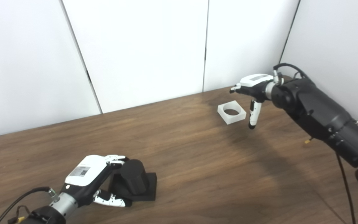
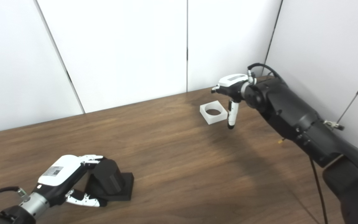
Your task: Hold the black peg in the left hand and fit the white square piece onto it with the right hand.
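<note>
While the left hand [image 1: 93, 180] wraps the matte black peg [image 1: 133, 176], the right hand [image 1: 253, 93] hovers spread, empty, at three o'clock of the white square piece [image 1: 231, 112] on bare wooden table [image 1: 197, 161]

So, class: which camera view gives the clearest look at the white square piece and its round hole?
The left eye view: the white square piece appears slightly larger there, clear of the right hand. In the right eye view the piece shows whole too, but the hand's down-pointing finger overlaps its right edge.
</note>
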